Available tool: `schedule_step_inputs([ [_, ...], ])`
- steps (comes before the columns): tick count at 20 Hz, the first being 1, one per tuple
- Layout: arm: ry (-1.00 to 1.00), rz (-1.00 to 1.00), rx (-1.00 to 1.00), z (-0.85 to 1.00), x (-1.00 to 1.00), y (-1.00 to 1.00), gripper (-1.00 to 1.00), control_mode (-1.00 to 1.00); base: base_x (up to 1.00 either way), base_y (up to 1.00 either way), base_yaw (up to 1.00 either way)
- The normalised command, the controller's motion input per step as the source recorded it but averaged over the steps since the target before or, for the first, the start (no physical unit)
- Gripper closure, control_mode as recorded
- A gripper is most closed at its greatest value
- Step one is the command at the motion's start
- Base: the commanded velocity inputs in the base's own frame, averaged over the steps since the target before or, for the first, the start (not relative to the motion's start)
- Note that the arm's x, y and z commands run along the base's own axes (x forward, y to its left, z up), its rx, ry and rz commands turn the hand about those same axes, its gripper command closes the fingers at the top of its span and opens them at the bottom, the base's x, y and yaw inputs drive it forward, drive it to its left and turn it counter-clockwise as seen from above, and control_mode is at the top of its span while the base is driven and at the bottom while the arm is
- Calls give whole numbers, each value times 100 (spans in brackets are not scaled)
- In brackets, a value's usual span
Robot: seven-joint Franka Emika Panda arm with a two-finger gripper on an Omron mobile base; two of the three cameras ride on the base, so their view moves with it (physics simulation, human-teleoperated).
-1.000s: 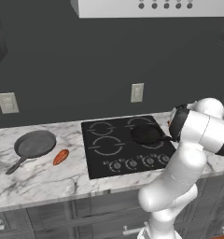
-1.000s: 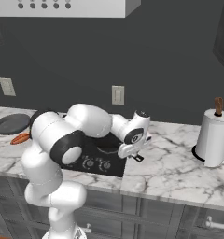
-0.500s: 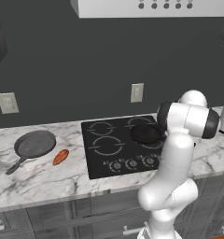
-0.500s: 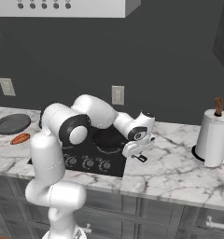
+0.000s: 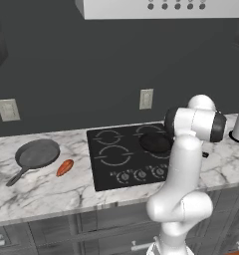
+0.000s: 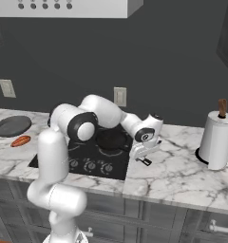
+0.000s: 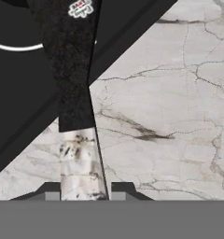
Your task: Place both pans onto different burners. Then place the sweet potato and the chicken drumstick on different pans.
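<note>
Swung further right since earlier, the gripper [image 6: 143, 158] hangs over the surface [image 6: 182, 173], jaws clamped on the black pan's handle [image 7: 72, 70], the pan still on the burner

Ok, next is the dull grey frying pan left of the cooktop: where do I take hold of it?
Take the dull grey frying pan by its long grey handle, from above, jaws across its width. It lies flat, pointing toward the front of the marble counter, away from the orange-red sweet potato; the round bowl looks too wide.
</note>
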Motion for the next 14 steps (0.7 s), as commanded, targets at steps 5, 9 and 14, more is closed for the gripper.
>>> schedule_step_inputs([
  [5,1,0,0,-38,-1,-5,100,-100,0,0,0],
  [9,0,0,0,-40,-28,0,100,-100,0,0,0],
  [14,0,0,0,-39,-44,-5,100,-100,0,0,0],
])
